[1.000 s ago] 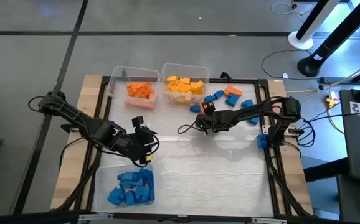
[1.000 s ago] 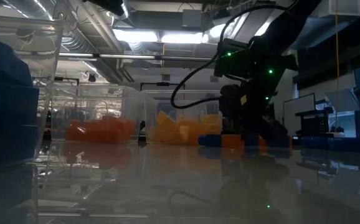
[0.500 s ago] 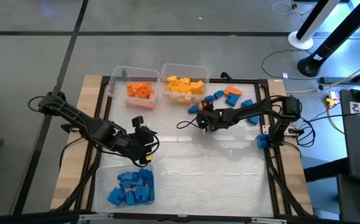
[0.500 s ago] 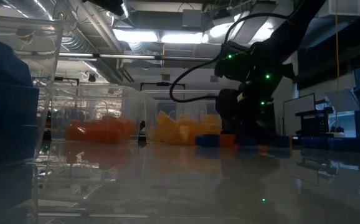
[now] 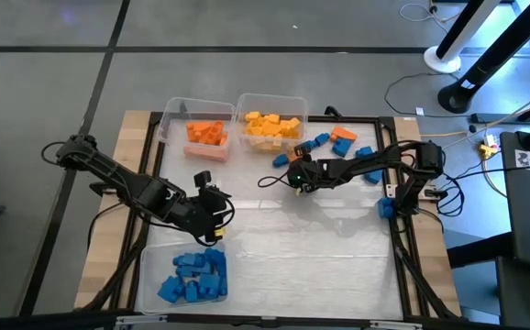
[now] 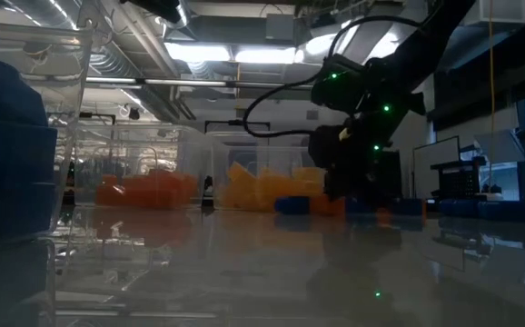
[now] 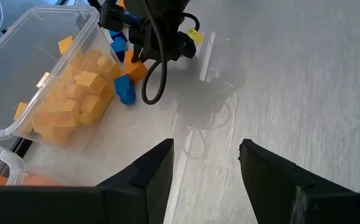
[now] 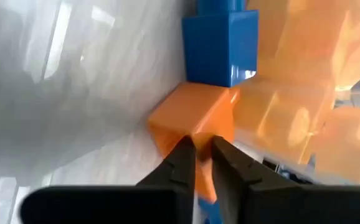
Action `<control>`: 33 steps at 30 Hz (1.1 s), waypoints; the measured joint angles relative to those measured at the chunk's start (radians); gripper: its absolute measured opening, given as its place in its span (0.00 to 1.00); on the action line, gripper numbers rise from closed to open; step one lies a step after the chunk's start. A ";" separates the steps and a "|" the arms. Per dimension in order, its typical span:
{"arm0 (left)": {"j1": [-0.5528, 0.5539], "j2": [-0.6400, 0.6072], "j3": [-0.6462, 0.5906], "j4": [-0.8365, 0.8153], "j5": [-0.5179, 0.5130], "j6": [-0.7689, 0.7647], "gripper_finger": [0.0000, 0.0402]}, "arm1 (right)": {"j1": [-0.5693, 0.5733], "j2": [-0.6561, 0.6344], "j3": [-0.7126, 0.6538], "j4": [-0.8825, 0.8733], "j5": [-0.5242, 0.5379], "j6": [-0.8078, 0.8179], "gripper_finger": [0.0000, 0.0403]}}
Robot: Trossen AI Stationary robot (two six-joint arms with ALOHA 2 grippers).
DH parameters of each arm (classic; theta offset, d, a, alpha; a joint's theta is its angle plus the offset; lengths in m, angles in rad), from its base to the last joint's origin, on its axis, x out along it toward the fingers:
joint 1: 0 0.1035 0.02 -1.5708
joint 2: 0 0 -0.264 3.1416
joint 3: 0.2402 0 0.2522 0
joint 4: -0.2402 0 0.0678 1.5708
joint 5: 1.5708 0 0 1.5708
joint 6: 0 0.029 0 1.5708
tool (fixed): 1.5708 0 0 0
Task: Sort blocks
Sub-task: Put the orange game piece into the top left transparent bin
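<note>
My right gripper (image 5: 294, 172) stands at the far middle of the table beside the yellow bin (image 5: 247, 117), its fingers nearly together on an orange block (image 8: 189, 121). A blue block (image 8: 220, 46) lies against that orange one on the table. More loose blue and orange blocks (image 5: 343, 142) lie to the right of the bin. My left gripper (image 5: 217, 220) hovers open and empty over the left middle of the table, above the bin of blue blocks (image 5: 192, 275). My right gripper comes slanting down from the table's right, and its fingertips (image 8: 183, 155) close on the orange block's near corner (image 8: 203, 142) with only a thin gap between them. The block rests on the table. How much of it lies between the fingers is hidden by the fingers themselves.
Three clear bins stand on the table: orange blocks (image 5: 205, 136) at the far left, yellow blocks (image 5: 270, 126) next to it, blue blocks at the near left. A cable (image 7: 155, 81) loops from the right gripper. Bare table (image 5: 320, 247) spreads across the middle and near right.
My right gripper has shifted a little toward the table's left edge and tipped further down onto the blocks beside the yellow bin. The blue block there has slid slightly to the left. My left arm has kept still.
</note>
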 joint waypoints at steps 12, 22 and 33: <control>0.000 0.000 0.000 0.000 0.000 -0.007 0.42 | 0.002 0.000 0.001 0.051 -0.039 0.058 0.02; 0.000 0.000 0.000 0.001 0.000 -0.007 0.42 | 0.077 0.003 0.050 0.037 -0.080 0.133 0.01; 0.000 0.000 0.000 0.003 0.000 -0.004 0.42 | 0.161 0.006 0.159 0.034 -0.104 0.163 0.01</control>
